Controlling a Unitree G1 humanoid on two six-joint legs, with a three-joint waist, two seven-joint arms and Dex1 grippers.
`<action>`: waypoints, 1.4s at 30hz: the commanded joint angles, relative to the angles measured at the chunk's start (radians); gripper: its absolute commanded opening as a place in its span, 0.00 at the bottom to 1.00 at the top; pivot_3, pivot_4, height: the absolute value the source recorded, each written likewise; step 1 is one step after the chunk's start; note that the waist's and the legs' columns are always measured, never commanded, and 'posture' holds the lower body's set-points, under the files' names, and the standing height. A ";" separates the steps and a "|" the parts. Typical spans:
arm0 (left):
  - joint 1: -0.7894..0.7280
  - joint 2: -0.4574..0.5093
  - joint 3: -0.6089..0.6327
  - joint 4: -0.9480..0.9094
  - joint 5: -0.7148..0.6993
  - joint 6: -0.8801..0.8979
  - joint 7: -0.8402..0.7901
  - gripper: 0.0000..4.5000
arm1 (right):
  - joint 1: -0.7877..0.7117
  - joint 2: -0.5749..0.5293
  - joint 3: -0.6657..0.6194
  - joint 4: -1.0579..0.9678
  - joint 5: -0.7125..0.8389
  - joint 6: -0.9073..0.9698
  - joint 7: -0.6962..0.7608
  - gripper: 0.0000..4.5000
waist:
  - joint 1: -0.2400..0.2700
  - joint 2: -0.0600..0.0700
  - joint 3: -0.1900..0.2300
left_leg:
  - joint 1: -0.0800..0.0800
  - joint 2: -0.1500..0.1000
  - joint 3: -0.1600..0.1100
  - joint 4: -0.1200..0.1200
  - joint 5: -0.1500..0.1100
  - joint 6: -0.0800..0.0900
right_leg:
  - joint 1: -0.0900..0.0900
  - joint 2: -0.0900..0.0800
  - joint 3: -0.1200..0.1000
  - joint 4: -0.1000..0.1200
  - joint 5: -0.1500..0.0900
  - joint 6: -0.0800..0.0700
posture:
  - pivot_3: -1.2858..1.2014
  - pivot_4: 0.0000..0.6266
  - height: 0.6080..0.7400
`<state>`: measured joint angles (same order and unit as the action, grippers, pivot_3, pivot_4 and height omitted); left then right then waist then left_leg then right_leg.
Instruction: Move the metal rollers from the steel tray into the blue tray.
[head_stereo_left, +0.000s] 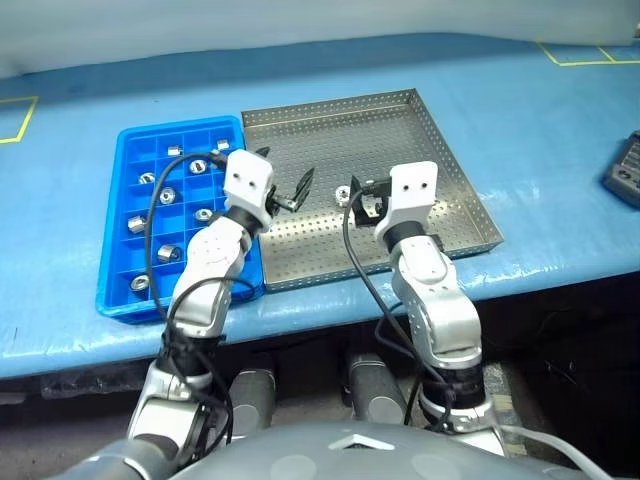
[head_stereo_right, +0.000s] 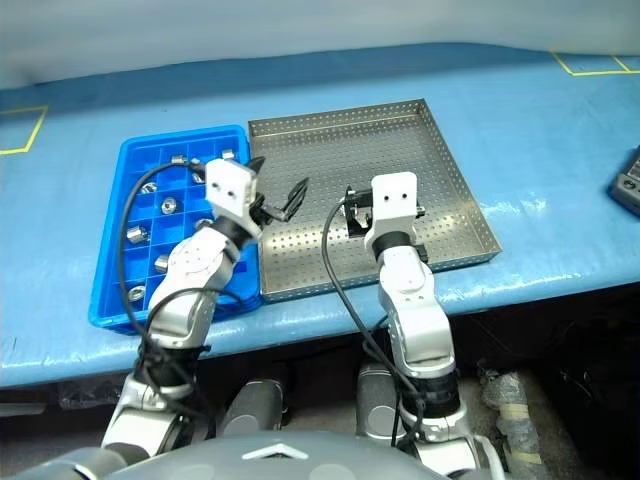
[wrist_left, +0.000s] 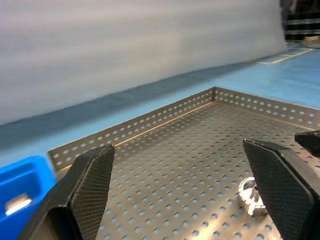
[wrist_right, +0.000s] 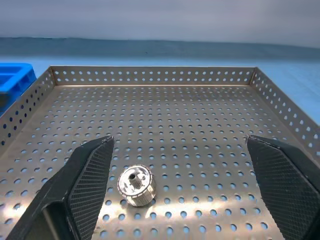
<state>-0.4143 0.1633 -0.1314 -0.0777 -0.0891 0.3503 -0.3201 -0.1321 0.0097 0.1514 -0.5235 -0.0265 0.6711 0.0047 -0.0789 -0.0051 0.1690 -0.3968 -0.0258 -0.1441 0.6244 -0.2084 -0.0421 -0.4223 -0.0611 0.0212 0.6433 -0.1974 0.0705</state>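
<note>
One metal roller (head_stereo_left: 342, 194), a small silver cylinder with a hollow centre, lies on the perforated floor of the steel tray (head_stereo_left: 420, 130). My right gripper (wrist_right: 179, 150) hovers open just on my side of it, and the roller (wrist_right: 136, 185) sits between its fingers, nearer one of them. My left gripper (head_stereo_left: 288, 166) is open and empty over the steel tray's left side, pointing toward the tray's back right. To the left, the blue tray (head_stereo_left: 112, 290) holds several rollers (head_stereo_left: 167, 196) in its compartments.
Both trays lie side by side on a blue-covered table, and their near rims are close to its front edge (head_stereo_left: 330, 325). A dark device (head_stereo_left: 625, 172) lies at the far right. Yellow tape marks (head_stereo_left: 585, 52) line the back corners.
</note>
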 joint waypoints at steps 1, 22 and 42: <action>-0.106 0.030 -0.042 0.122 0.011 0.014 -0.098 1.00 | 0.041 -0.030 0.006 -0.119 0.047 0.032 0.063 0.99 | -0.016 0.000 0.000 | 0.000 0.000 0.001 0.000 0.000 0.000 | 0.000 0.000 0.001 0.000 0.000 0.000 | 0.44 0.24 1.00; -0.495 -0.125 -0.089 0.988 0.134 -0.111 -0.122 0.91 | 0.085 -0.048 0.049 -0.114 0.036 0.035 0.047 1.00 | -0.073 -0.001 0.001 | -0.001 0.000 0.001 0.002 0.000 0.001 | 0.000 0.000 0.002 -0.001 0.002 0.004 | 0.42 0.24 1.00; -0.086 -0.018 0.202 -0.008 0.020 0.130 0.092 0.38 | -0.007 -0.047 0.127 0.014 0.055 0.018 0.126 1.00 | -0.035 -0.001 0.001 | -0.001 0.000 0.002 0.000 0.000 0.001 | -0.003 0.000 0.005 0.000 0.003 0.004 | 0.51 0.24 1.00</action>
<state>-0.5303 0.1311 0.0484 0.0538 -0.0575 0.4484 -0.2498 -0.1166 -0.0404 0.2625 -0.4997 0.0193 0.7192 0.1123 -0.1135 -0.0061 0.1697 -0.3981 -0.0258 -0.1420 0.6240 -0.2087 -0.0416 -0.4254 -0.0610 0.0259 0.6435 -0.1947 0.0745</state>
